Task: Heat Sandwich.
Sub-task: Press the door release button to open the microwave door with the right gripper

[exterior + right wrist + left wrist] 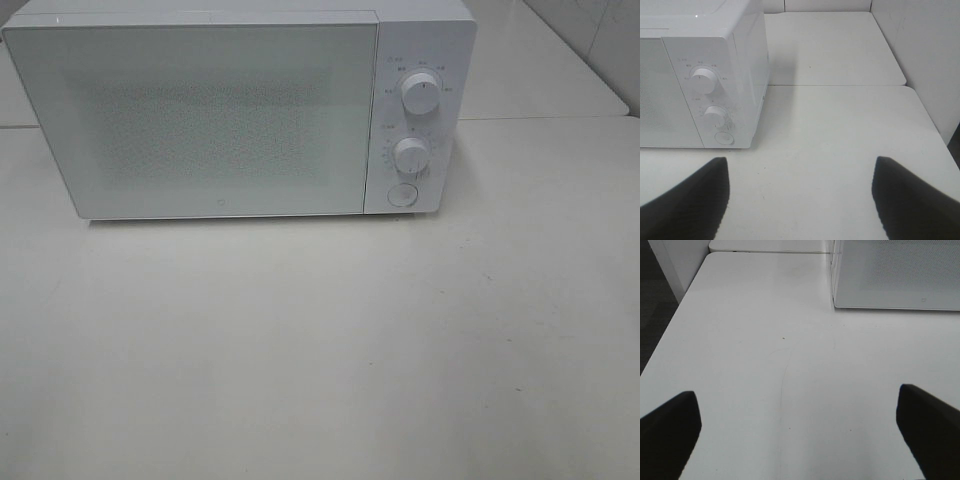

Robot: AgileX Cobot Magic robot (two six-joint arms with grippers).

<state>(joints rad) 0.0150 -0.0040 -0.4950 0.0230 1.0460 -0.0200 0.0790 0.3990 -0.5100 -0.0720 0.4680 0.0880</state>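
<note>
A white microwave point(210, 115) stands at the back of the white table point(320, 350) with its door shut. It has two knobs point(421, 92) and a round button point(403, 194) on its right panel. It also shows in the left wrist view point(895, 275) and in the right wrist view point(700, 75). The sandwich and its plate are out of view. My left gripper point(800, 440) is open and empty above the table, left of the microwave. My right gripper point(800, 200) is open and empty, in front and right of the control panel. Neither gripper shows in the exterior high view.
A second white table point(835, 47) adjoins at the back right, with a seam between the tables. A white wall point(920, 55) rises at the right. The table's left edge point(670, 340) drops to a dark floor.
</note>
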